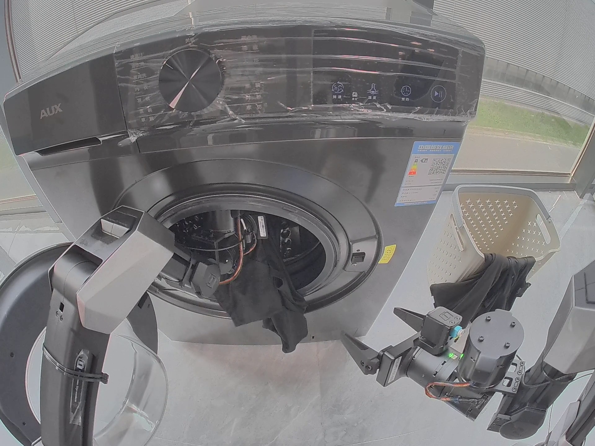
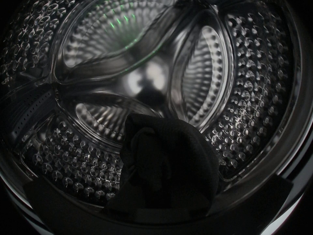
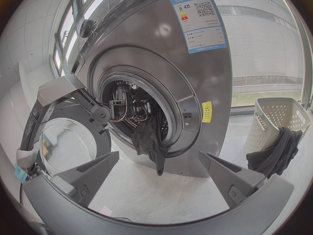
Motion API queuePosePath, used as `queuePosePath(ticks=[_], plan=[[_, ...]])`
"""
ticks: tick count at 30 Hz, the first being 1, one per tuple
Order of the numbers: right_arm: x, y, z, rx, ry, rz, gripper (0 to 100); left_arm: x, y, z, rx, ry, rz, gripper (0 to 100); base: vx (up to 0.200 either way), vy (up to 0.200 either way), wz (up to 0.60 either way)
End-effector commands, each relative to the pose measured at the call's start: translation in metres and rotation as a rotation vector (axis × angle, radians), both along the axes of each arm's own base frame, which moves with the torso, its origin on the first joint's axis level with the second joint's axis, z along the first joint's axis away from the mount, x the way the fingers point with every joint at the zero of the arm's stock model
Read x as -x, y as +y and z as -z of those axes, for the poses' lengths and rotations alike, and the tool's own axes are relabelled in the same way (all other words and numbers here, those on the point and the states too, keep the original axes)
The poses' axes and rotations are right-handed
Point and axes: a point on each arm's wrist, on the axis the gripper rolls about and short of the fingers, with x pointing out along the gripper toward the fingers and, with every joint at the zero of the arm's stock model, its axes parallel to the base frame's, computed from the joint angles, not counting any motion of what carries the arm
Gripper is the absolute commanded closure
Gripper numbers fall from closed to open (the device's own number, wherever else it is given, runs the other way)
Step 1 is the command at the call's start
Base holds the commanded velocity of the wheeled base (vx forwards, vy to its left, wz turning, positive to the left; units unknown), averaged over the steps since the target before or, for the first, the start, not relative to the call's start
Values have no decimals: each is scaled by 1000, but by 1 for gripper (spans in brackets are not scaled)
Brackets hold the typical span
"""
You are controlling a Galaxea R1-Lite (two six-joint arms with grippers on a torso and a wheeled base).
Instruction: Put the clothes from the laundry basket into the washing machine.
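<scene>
The grey washing machine stands with its drum open. A black garment hangs out over the lower rim of the opening, and part of it is bunched inside the drum. My left gripper is deep in the drum, starting to open at that bunched cloth, which hides its fingers. To the right of the machine my right gripper hovers low over the floor, open, holding nothing. The cream laundry basket leans on the floor at the right. A second black garment drapes over its front rim.
The round glass door is swung open at the machine's lower left, beside my left arm. Pale tiled floor lies bare in front of the machine. Glass walls stand behind the machine and the basket.
</scene>
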Motion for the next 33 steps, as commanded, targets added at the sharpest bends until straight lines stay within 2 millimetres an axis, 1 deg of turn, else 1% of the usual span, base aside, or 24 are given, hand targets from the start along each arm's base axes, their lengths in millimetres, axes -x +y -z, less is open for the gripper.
queuePosePath(ticks=[1,3,4,7,9,10,11,13,14,16,19,21,22,24,29,33], plan=[[0,0,0,0,0,-1,0,-7,5,-1,13,-16,-19,100,0,0,0],[0,0,0,-1,-1,-1,0,-5,5,1,13,-9,-18,100,0,0,0],[0,0,0,-1,-1,-1,0,-5,5,1,13,-9,-18,0,0,0,0],[0,0,1,3,2,-1,0,8,-2,4,23,33,1,0,0,0,0],[1,-1,1,2,4,0,0,24,-6,3,5,74,32,0,0,0,0],[0,0,1,0,4,0,0,31,-6,5,-8,104,46,0,0,0,0],[0,0,1,0,4,0,0,33,-6,6,-9,109,49,0,0,0,0],[0,1,0,-5,1,-1,0,54,-6,14,-40,201,109,0,0,0,0],[1,1,0,-5,1,-4,0,60,-7,18,-50,229,129,0,0,0,0],[2,2,0,-3,2,-9,0,66,-6,23,-63,251,144,0,0,0,0],[2,2,0,-3,2,-11,0,69,-7,30,-78,275,152,0,0,0,0],[2,2,0,-3,2,-11,0,69,-7,30,-78,275,152,0,0,0,0],[2,2,0,-5,1,-11,0,70,-7,40,-96,292,158,0,0,0,0],[2,2,0,-5,3,-10,0,70,-9,47,-103,303,160,0,0,0,0],[3,2,-1,-6,0,-11,0,68,-10,63,-112,324,159,0,0,0,0],[3,2,-1,-7,1,-12,0,66,-8,70,-114,331,153,0,0,0,0]])
